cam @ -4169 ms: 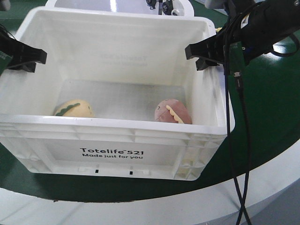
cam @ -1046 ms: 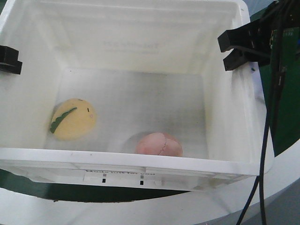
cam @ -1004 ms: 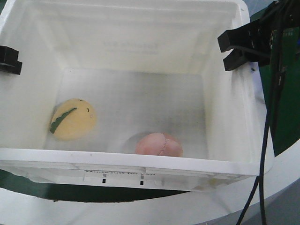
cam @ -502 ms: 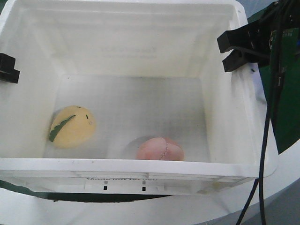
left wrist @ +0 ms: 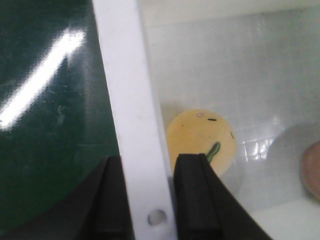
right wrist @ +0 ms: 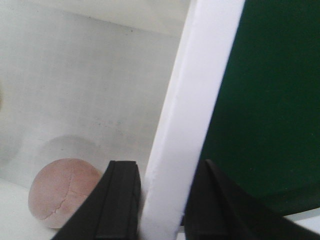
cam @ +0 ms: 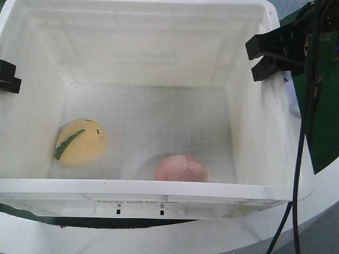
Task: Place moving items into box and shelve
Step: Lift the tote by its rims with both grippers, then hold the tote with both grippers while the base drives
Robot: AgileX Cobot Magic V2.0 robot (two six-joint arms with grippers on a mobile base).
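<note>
The box (cam: 148,186), a large white tote, fills the front view, and I look down into it. On its floor lie both moving items: the pale yellow ball with a green leaf strip (cam: 80,142) at the left, the pinkish ball (cam: 180,169) near the front wall. My left gripper (cam: 8,76) is shut on the left rim (left wrist: 125,90), one finger inside and one outside, the yellow ball (left wrist: 197,135) just beyond my left gripper (left wrist: 150,165). My right gripper (cam: 267,55) clamps the right rim (right wrist: 200,85). The pinkish ball (right wrist: 62,192) lies left of my right gripper (right wrist: 167,170).
Dark green table surface (cam: 323,132) shows to the right of the box and under it (left wrist: 50,125). The table's white rounded edge (cam: 238,233) runs along the bottom. Black cables (cam: 299,159) hang down from the right arm beside the box.
Since 4.2 s ago the box has come up toward the camera, its front label dropping almost out of sight, and both balls have shifted. In the last second little moved.
</note>
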